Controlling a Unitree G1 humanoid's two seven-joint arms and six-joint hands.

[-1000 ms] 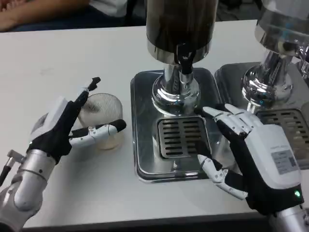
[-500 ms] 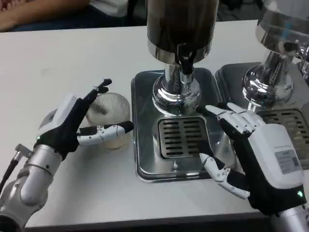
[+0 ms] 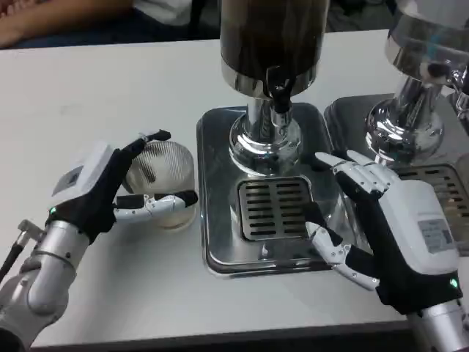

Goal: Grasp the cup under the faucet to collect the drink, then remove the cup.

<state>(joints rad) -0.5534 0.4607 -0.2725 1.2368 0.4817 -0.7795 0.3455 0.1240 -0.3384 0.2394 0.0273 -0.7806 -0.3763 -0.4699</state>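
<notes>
A ribbed clear cup (image 3: 167, 170) stands on the white table just left of the steel drip tray (image 3: 214, 249). My left hand (image 3: 99, 187) wraps around it, one finger over the far rim and the thumb along the near side. The dark drink dispenser (image 3: 272, 37) rises above the tray; its black faucet (image 3: 279, 94) hangs over the slotted grate (image 3: 275, 207), which is bare. My right hand (image 3: 392, 224) hovers over the tray's right edge, fingers spread and holding nothing.
A second steel dispenser (image 3: 410, 110) with its own tray and grate (image 3: 432, 180) stands at the far right, close behind my right hand. A person's arm (image 3: 29, 15) lies at the table's far left edge. Bare table stretches to the left and front.
The cup has slid right towards the tray with my left hand closing around it. My right hand has shifted slightly right.
</notes>
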